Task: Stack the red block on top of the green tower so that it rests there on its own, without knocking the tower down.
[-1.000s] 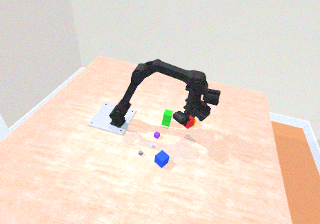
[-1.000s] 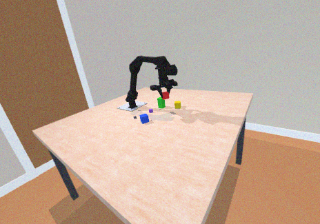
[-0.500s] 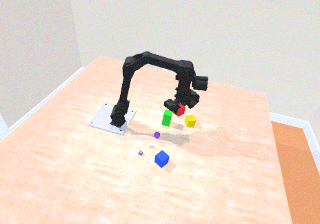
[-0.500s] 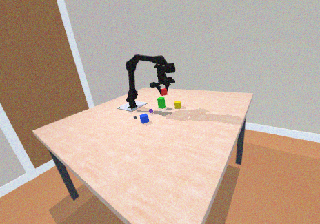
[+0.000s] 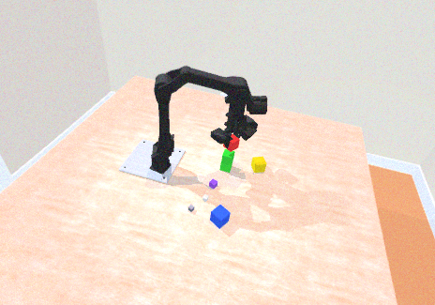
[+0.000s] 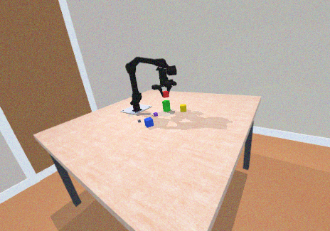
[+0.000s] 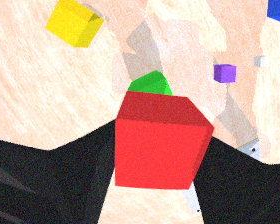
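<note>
- My claw (image 5: pixel 232 140) pinches the red block (image 5: pixel 232 143).
- I hold it just above the green tower (image 5: pixel 227 160), not touching.
- A yellow block (image 5: pixel 259 164) sits near the tower on the desk (image 5: pixel 305 241).

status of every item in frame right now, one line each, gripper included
gripper: shut on the red block, above the tower.
red block: held in the air, not yet resting on the tower.
green tower: upright on the table.
yellow block: on the table beside the tower, apart from it.
blue block: on the table, untouched.
purple cube: on the table, loose.
</note>
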Controlling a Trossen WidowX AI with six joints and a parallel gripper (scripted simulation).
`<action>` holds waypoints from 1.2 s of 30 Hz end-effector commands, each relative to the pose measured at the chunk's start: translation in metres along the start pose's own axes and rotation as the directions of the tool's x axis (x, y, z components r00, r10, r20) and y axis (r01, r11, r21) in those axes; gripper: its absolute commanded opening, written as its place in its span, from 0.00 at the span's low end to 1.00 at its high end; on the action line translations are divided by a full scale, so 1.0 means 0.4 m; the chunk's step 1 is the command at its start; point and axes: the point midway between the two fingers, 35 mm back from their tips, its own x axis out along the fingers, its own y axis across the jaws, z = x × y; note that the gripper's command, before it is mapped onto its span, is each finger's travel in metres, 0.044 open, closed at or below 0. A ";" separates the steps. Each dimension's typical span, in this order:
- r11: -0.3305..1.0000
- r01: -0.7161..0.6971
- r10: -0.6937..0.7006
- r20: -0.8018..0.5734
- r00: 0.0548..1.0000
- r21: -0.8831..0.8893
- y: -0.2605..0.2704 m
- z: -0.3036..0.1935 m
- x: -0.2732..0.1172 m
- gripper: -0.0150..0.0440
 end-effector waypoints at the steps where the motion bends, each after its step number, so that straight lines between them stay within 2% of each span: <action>1: 1.000 0.002 -0.002 -0.002 1.000 0.006 -0.005 -0.007 0.010 0.25; 12: 1.000 0.002 -0.002 -0.002 1.000 0.006 -0.005 -0.007 0.082 0.25; 36: 1.000 0.002 -0.002 -0.002 1.000 0.006 -0.005 -0.007 0.086 0.25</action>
